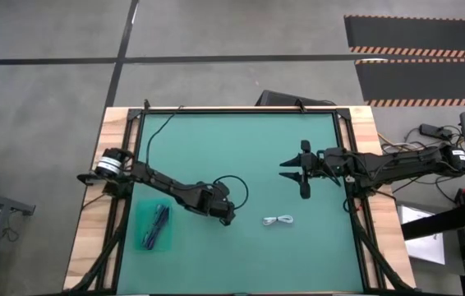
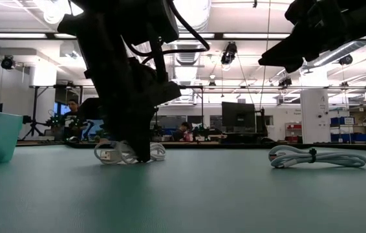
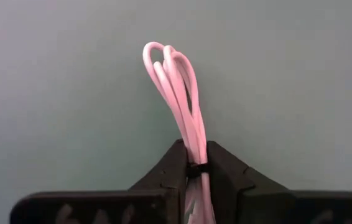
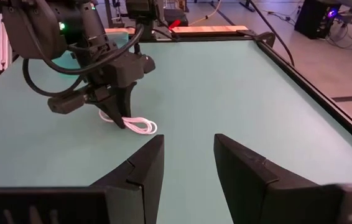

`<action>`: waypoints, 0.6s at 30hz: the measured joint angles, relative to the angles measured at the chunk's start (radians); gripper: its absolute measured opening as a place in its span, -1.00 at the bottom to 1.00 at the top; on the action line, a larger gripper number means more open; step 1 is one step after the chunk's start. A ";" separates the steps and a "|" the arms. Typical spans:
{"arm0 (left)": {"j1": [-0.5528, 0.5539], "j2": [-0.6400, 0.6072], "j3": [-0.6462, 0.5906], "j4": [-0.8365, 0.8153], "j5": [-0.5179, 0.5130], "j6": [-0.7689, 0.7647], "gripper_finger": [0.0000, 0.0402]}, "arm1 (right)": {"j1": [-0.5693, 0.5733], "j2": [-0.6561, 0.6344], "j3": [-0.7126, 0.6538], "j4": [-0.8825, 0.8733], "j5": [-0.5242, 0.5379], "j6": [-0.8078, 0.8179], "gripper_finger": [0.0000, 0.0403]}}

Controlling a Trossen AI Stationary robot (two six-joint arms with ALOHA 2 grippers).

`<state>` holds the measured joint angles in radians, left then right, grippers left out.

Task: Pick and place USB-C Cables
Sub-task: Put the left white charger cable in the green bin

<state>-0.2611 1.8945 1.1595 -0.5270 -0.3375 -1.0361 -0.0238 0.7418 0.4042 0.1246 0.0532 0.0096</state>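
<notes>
On the green counter (image 1: 241, 164), near its front middle, the left gripper (image 3: 196, 163) has its jaws pinched on one coiled USB-C cable (image 3: 179, 93) at its tie. The loops could splay or slip out on lifting. The second cable (image 1: 278, 220) lies nearby. The right gripper (image 4: 188, 163) hovers partly open, empty.

Cable (image 3: 179, 93) middle behind fingers (image 3: 170, 168)

Teal bin (image 1: 155, 227) on green tabletop (image 1: 241, 140), near its left front corner, dark items inside. Monitors (image 2: 238, 117) beyond tabletop.
</notes>
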 joint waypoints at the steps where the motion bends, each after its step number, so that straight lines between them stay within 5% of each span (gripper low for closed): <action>1: 0.000 0.000 0.000 0.000 -0.002 0.004 -0.88 | 0.000 0.000 -0.003 0.000 0.000 -0.001 -0.34; 18: 0.000 -0.049 0.002 0.022 -0.061 0.217 -0.88 | 0.000 0.000 -0.218 0.455 -0.004 -0.081 -0.34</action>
<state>-0.2611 1.8454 1.1610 -0.5046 -0.3981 -0.8190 -0.0238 0.7418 0.1863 0.5798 0.0494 -0.0711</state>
